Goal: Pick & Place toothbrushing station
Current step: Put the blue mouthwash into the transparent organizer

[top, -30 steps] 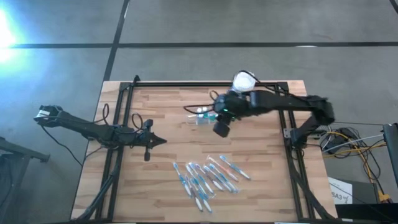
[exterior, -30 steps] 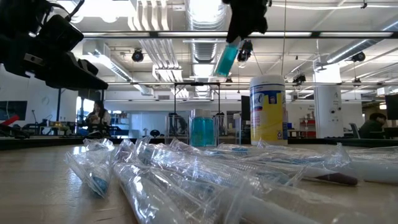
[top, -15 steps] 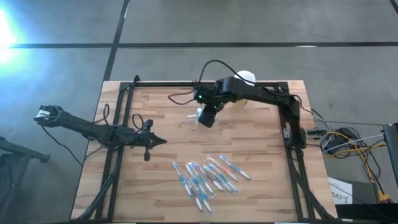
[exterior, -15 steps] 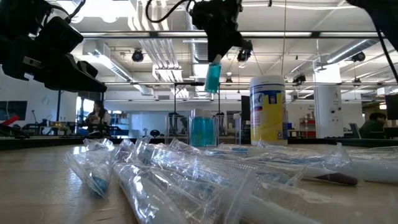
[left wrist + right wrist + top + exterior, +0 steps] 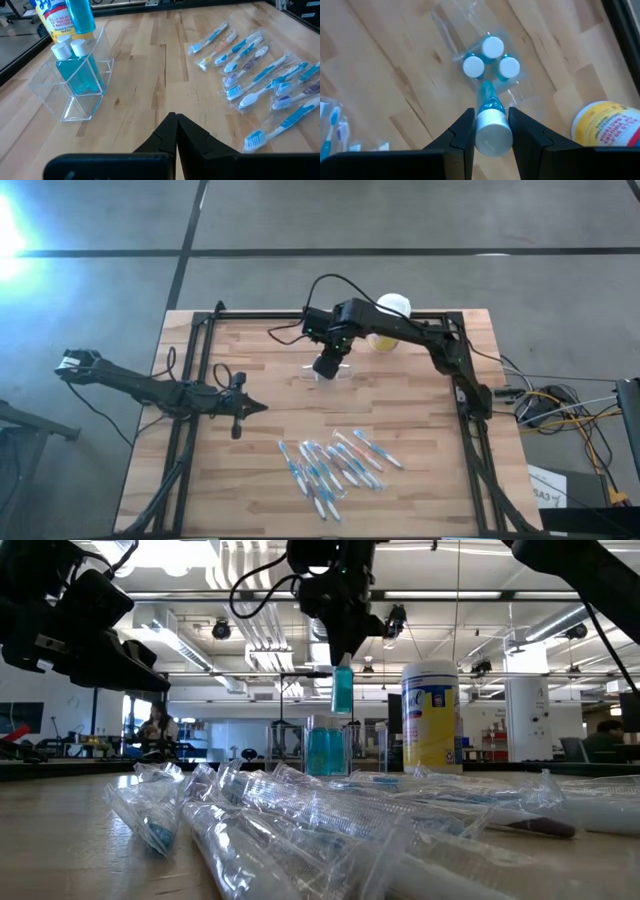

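The toothbrushing station (image 5: 47, 92) is a small see-through cup at the table's far middle, seen in the high view under my right gripper (image 5: 340, 372). Three white-capped blue tubes (image 5: 493, 48) stand in it. My right gripper (image 5: 343, 658) hangs over it, shut on another blue tube (image 5: 342, 690). Wrapped toothbrushes (image 5: 335, 465) lie toward the near edge. My left gripper (image 5: 176, 118) waits shut and empty at the table's left (image 5: 250, 407). My right gripper pinches the blue tube's capped upper end (image 5: 492, 131) between its two fingers (image 5: 464, 131), which come from above and point steeply down. The tube's blue body (image 5: 486, 96) hangs below the fingers, nearly upright and clear of the station and the tubes in it.
A yellow canister with a white lid (image 5: 388, 320) stands just right of the station, near the far edge. A black frame rail (image 5: 330, 314) runs along the table's far side. Bare wood (image 5: 280, 350) lies left of the station.
My right gripper has carried the blue tube toward the table's left edge and a little down, tipping to point more steeply downward. The tube, tilted before, now hangs nearly upright right over the station.
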`<action>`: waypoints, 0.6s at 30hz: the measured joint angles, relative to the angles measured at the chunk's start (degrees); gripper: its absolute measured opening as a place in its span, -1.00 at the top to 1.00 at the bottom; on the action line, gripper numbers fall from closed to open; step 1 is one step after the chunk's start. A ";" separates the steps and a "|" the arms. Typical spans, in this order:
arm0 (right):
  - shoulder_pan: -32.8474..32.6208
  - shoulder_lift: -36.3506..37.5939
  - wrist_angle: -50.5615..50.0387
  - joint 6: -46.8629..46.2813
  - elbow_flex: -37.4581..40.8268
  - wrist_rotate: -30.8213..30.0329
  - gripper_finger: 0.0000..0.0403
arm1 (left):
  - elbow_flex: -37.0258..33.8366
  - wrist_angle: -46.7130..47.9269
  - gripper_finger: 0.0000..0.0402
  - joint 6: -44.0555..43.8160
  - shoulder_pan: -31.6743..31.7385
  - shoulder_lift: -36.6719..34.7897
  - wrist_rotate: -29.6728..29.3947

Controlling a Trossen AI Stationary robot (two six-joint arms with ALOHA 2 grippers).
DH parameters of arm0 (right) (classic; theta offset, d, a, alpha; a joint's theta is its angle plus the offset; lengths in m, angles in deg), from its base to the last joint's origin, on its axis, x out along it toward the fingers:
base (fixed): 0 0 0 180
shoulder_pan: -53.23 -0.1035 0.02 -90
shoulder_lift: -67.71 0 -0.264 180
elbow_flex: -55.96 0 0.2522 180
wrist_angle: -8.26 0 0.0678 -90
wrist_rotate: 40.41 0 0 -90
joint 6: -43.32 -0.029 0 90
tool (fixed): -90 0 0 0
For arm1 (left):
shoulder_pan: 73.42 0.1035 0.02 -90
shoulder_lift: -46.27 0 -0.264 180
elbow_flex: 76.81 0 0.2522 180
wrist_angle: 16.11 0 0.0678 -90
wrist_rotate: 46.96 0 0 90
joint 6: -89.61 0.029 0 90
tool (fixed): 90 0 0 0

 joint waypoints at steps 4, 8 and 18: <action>0.07 0.21 1.86 0.00 0.10 -0.14 0.56 | -0.01 0.23 0.95 0.04 0.00 0.03 0.00; 0.02 -0.09 2.38 -0.20 0.07 -0.14 0.56 | -0.01 0.24 0.95 0.00 0.00 0.03 0.00; 0.27 -0.14 3.90 -1.13 2.28 -0.16 0.56 | -0.01 0.20 0.95 -0.18 0.00 0.03 0.01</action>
